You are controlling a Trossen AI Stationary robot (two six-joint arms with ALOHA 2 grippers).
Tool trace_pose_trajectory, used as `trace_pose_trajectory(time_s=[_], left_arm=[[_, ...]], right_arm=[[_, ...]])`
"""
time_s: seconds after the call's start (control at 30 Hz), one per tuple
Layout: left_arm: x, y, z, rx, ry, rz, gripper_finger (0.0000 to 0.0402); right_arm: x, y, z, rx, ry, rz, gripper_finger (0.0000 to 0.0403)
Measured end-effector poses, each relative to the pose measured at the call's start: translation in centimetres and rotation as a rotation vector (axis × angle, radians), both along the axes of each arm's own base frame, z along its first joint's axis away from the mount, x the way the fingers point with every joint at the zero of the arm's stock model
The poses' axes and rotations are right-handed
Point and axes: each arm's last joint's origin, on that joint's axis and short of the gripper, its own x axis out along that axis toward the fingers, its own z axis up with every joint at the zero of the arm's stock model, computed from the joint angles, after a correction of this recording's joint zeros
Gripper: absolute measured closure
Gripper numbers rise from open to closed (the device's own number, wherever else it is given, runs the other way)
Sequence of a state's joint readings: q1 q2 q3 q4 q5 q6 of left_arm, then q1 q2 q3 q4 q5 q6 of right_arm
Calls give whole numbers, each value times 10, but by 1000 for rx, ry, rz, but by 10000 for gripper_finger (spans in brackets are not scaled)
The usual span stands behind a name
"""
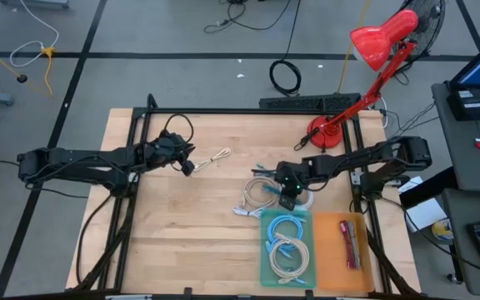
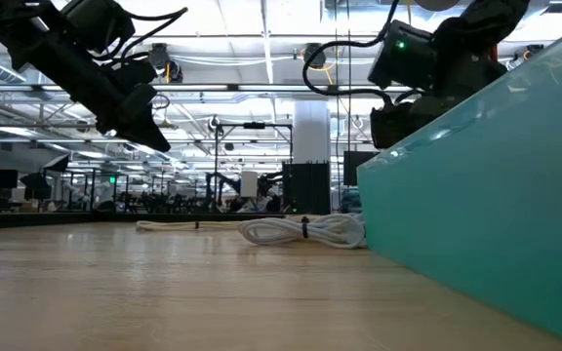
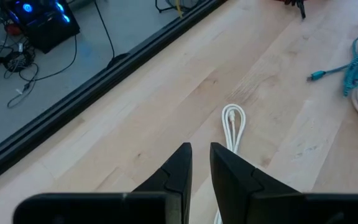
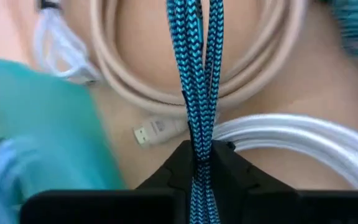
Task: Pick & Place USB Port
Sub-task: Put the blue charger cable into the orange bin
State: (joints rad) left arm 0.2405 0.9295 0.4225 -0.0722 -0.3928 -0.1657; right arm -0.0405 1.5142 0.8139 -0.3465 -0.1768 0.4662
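A pile of cables lies mid-table: a beige coil [image 4: 135,81], a white coil [image 4: 303,140] and a blue braided cable [image 4: 197,62], with a USB plug [image 4: 149,132] beside them. My right gripper [image 1: 288,197] is just above this pile, shut on the blue cable. A thin white cable [image 1: 217,156] lies apart to the left. My left gripper [image 1: 188,167] hovers just short of it, fingers almost together [image 3: 199,150] with nothing between them. My right gripper pinches a bundle of strands of the blue braided cable [image 4: 199,134] between its two fingers. The fingers slant down from above and lie along the strands. The strands run on from the fingers over the beige coil and are held up above the pile.
A teal tray [image 1: 265,250] with coiled cables stands just nearside of my right gripper, and an orange tray [image 1: 336,267] with red cables stands to its right. A red desk lamp [image 1: 323,133] stands at the back right. Bare wood lies at the front left.
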Motion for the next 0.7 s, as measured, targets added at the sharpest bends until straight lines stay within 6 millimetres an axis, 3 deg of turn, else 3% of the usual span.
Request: trace_pose_trajectory(time_s=[0.4,0.53,0.7], left_arm=[[0,0,0,9,8,-9,339],[1,-1,-3,8,0,-16,339],[0,-2,-14,-2,-25,-36,339]], right_arm=[[26,-33,76,-201,-295,-94,379],[22,-46,100,-302,-347,-182,381],[-5,-66,125,-375,-320,-421,385]])
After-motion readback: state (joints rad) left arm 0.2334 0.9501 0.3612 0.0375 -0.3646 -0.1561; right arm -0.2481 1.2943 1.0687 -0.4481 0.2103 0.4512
